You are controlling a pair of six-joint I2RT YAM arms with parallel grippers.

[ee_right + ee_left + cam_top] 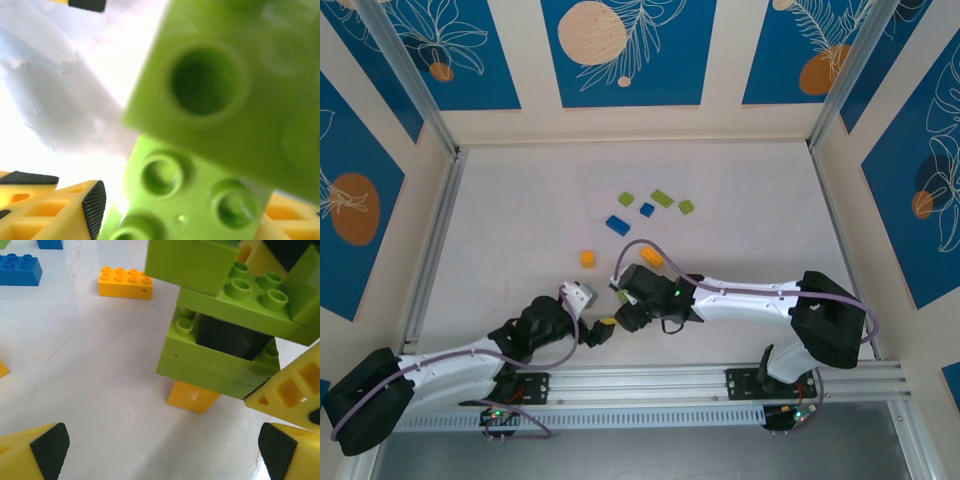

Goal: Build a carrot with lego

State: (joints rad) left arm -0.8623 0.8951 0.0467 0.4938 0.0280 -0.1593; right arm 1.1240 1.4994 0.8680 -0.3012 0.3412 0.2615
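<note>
Gripping the light, rigid lego stack [200, 362] across flat sides seems safest; left claw [162, 452] stands wide, right claw [190, 220] hold unclear.

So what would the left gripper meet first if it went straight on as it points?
Probably the lime green lego stack, slightly right of the left gripper midline, its orange bottom brick nearest; depth is unclear.

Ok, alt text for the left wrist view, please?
Lime green lego stack with a black brick inside and an orange brick beneath, standing on a white table. Loose orange brick and blue brick behind; left gripper open.
</note>
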